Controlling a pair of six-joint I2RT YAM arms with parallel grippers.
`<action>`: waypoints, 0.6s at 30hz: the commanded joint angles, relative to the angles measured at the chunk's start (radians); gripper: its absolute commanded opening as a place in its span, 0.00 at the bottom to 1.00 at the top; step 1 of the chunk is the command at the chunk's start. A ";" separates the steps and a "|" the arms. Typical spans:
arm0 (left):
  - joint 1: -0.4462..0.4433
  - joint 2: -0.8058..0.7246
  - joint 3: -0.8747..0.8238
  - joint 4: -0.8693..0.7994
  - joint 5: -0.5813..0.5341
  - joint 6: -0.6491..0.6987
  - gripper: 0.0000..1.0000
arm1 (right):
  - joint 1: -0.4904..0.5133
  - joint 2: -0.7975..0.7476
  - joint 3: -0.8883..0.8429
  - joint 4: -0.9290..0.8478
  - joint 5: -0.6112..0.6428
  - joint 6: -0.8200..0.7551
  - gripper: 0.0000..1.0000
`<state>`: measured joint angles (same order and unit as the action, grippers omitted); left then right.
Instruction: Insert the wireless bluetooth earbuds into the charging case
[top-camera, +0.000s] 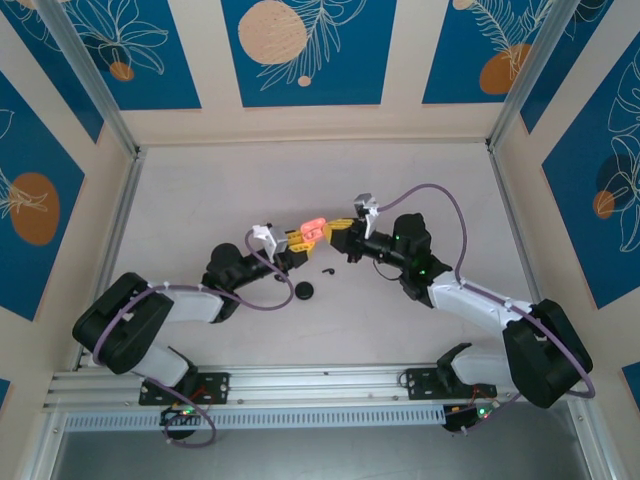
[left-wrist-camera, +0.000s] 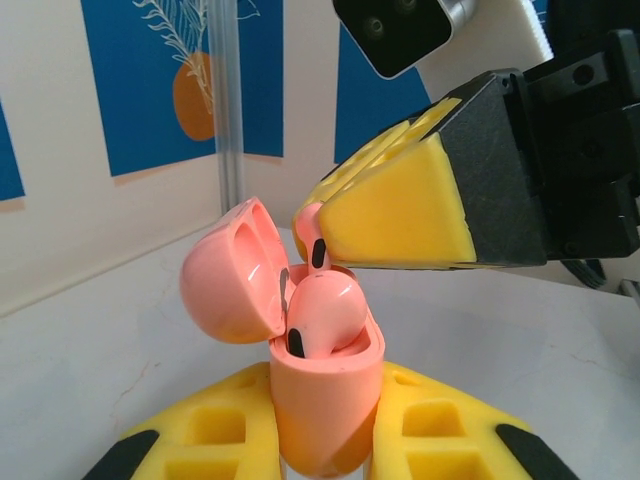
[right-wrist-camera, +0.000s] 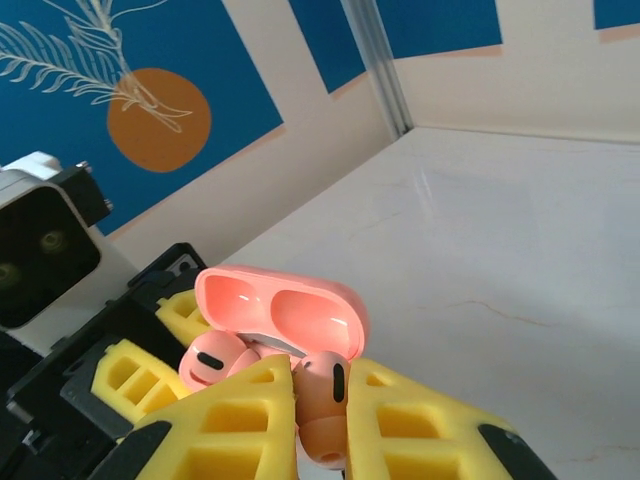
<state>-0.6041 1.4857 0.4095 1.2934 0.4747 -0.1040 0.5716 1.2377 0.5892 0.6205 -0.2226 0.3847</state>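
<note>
Both clamped | left claw (left-wrist-camera: 325, 440): on charging case (left-wrist-camera: 325, 395) | right claw (right-wrist-camera: 321, 420): on pink earbud (right-wrist-camera: 320, 382), at case mouth

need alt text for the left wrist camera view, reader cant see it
A pink charging case, lid open to the left, stands clamped between the yellow fingers of the left gripper, with one pink earbud seated inside. From the upper right, the right gripper holds a second pink earbud just over the opening. Behind are a white tabletop and a blue-patterned wall.
</note>
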 joint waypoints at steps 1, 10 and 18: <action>0.004 -0.045 0.006 0.112 -0.039 0.033 0.13 | 0.037 0.005 0.029 -0.160 0.100 -0.013 0.13; -0.013 -0.036 0.002 0.112 -0.148 0.167 0.13 | 0.126 0.024 0.065 -0.227 0.315 0.057 0.13; -0.042 -0.021 0.006 0.108 -0.237 0.271 0.13 | 0.205 0.059 0.122 -0.290 0.488 0.134 0.13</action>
<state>-0.6312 1.4803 0.3950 1.2926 0.3092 0.1040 0.7403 1.2675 0.6968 0.4553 0.1932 0.4713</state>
